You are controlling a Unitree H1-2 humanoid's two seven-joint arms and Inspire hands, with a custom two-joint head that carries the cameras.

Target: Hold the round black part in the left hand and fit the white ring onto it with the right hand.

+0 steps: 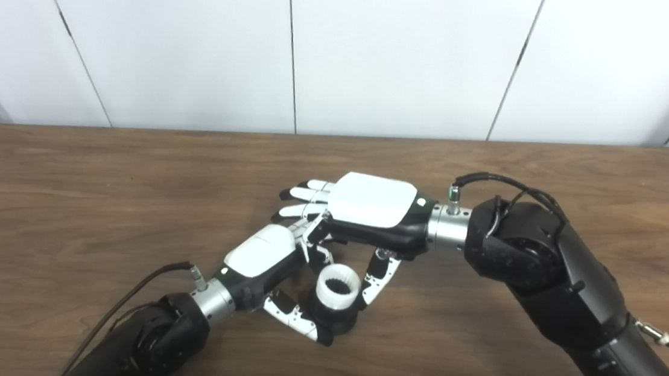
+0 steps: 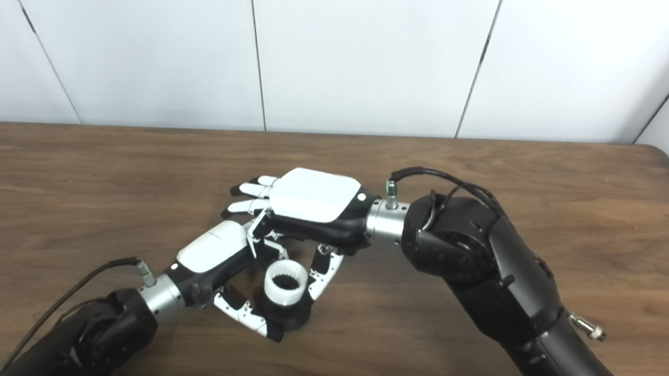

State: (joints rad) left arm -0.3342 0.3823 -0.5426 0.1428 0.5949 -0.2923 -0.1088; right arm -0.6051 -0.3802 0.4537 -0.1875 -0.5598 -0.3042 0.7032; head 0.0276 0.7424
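- The left hand (image 1: 262,257) is seen low over the wooden table (image 1: 67,201), its fingers and thumb (image 1: 292,320) curled around the round black part (image 1: 338,321), which is held clamped with its open end turned upward.
- The white ring (image 1: 338,285), ribbed along its inner edge, is seen sitting on top of the black part, touching it; the dark bore is visible through its middle.
- Whether the ring is pressed fully home or only resting on the rim cannot be told from these views.
- The right hand (image 1: 372,206) is held palm-down just above and behind the ring, its long fingers stretched out and apart toward the left, its thumb (image 1: 381,274) pointed down beside the ring. No hold on the ring is apparent, though contact by the thumb cannot be ruled out.
- The task is judged nearly finished: the part is held and the ring is placed on it. At most a final seating push and the withdrawal of the right hand are judged to remain.
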